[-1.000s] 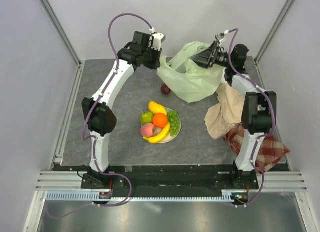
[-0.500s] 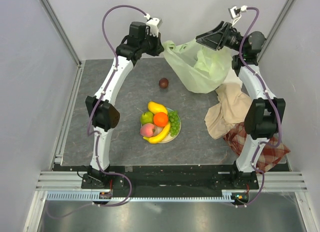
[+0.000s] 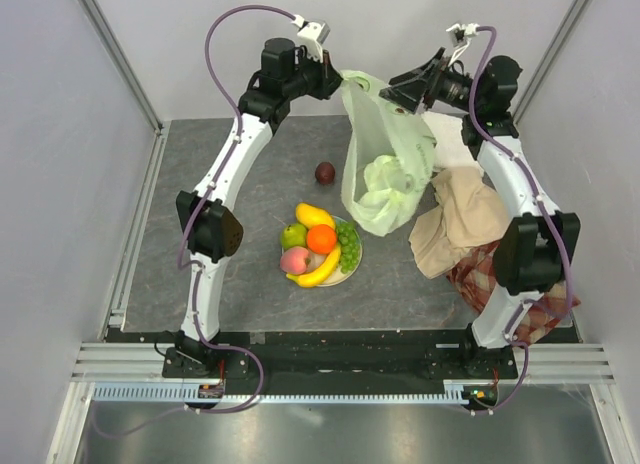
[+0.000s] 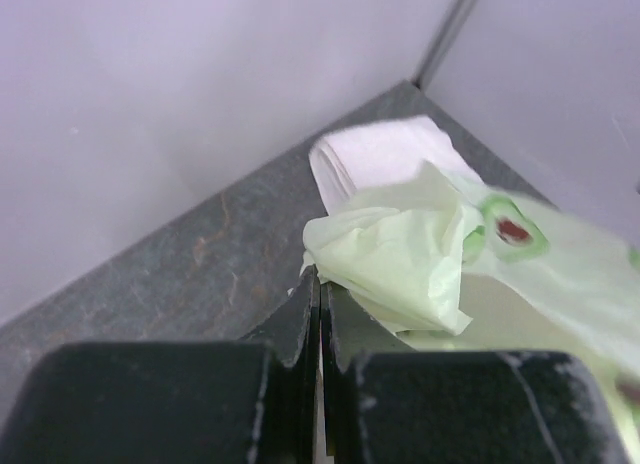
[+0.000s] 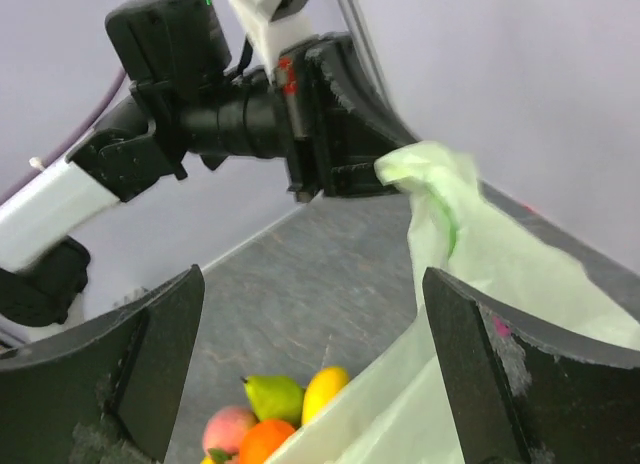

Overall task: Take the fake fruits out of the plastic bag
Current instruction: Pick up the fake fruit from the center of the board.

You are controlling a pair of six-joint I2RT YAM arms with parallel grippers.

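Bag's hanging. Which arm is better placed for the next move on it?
Right. The right arm's fingers are open, empty and beside the thin pale-green plastic bag. The left arm's fingers are shut on its top edge, holding it up; releasing would probably drop it.

Hanging bag point(image 3: 385, 179) midway (cloths point(image 3: 455, 224) at right)

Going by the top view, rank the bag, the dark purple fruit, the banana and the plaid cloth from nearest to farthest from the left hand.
1. bag, pinched in the left hand at the back.
2. dark purple fruit, lying alone just left of the bag.
3. banana, in the middle, toward the near side.
4. plaid cloth, far off at the near right.
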